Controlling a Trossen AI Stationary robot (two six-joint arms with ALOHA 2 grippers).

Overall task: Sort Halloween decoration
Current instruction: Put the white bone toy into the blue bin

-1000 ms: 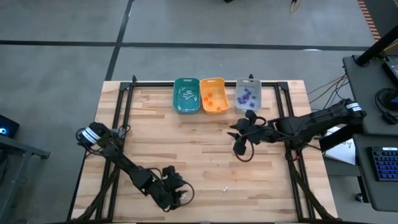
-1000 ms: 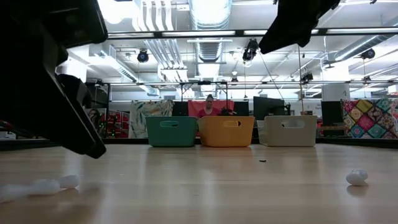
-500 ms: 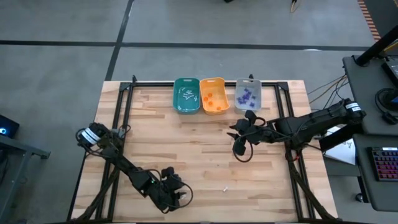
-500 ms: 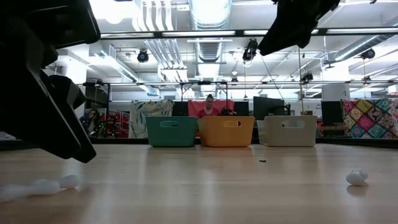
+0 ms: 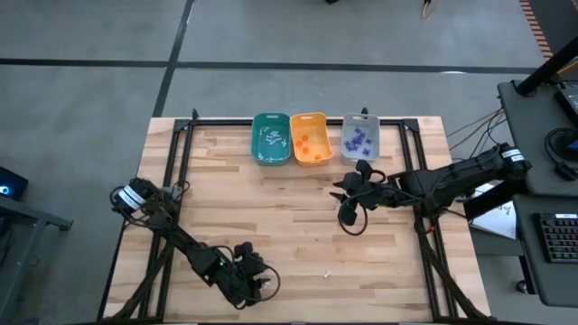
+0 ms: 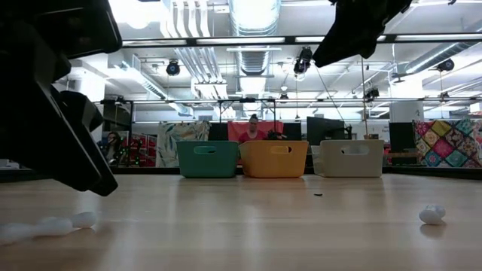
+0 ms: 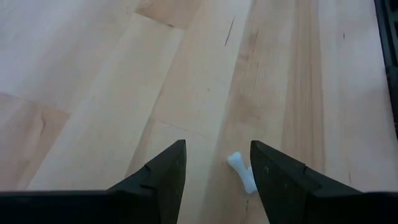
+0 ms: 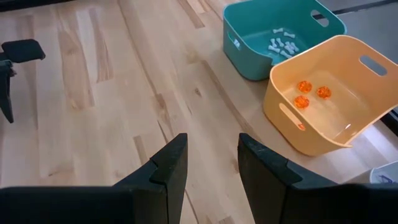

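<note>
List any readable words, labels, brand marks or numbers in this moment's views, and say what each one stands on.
None: no text can be read in any view.
The teal bin, orange bin and grey bin carry no visible labels.
The hangings in the room behind the table in the low view are too blurred to show any wording.

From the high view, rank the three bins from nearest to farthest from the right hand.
From the right hand:
1. Grey bin, at the row's right end, nearest.
2. Orange bin, in the middle.
3. Teal bin, at the row's left end, farthest.
</note>
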